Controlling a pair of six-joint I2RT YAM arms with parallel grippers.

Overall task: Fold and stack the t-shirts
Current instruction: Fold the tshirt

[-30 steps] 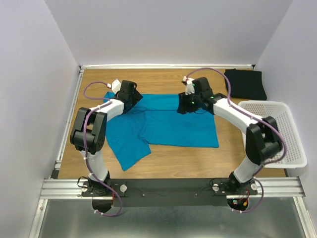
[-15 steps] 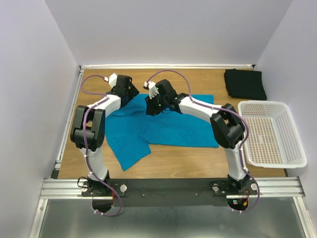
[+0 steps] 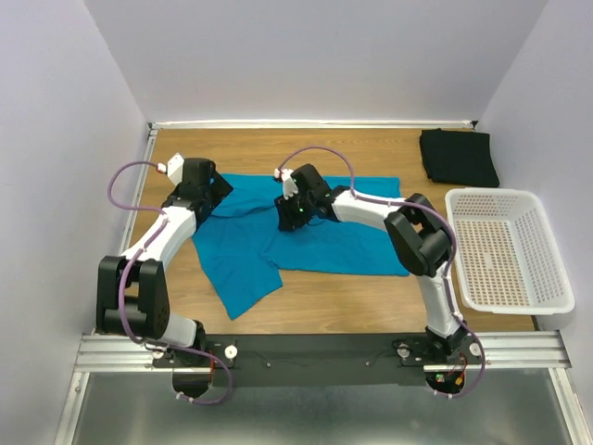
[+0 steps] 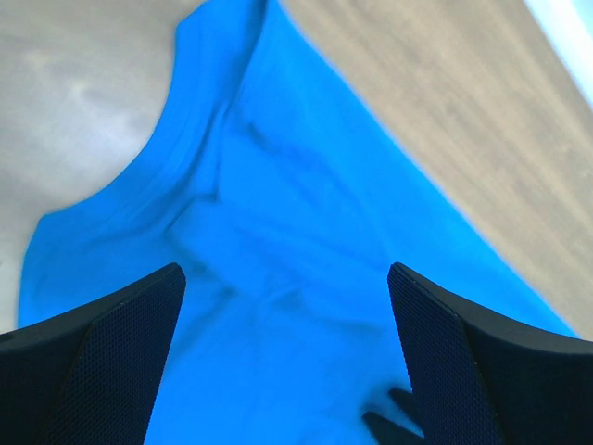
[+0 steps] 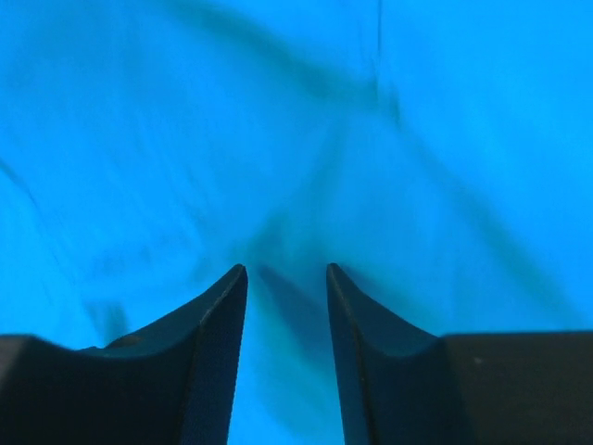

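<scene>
A bright teal-blue t-shirt point(image 3: 324, 236) lies spread flat on the wooden table point(image 3: 371, 297), one sleeve flared toward the front left. A black t-shirt point(image 3: 459, 156) sits folded at the back right corner. My left gripper point(image 3: 211, 191) hovers over the teal shirt's back left part; in the left wrist view it point(image 4: 287, 278) stands wide open above the curved neckline of the teal cloth point(image 4: 269, 176). My right gripper point(image 3: 292, 215) is low over the shirt's upper middle. In the right wrist view it point(image 5: 287, 269) is partly open, its tips close to the wrinkled teal cloth point(image 5: 185, 139), nothing pinched.
A white perforated basket point(image 3: 519, 278) stands at the table's right edge, beside the right arm's base. Grey walls close in the back and both sides. A metal rail runs along the front edge point(image 3: 315, 350).
My right gripper swept left across the teal shirt and settled lower on its upper middle, its jaws narrowing. My left gripper shifted left, and its elbow swung out to the left.
</scene>
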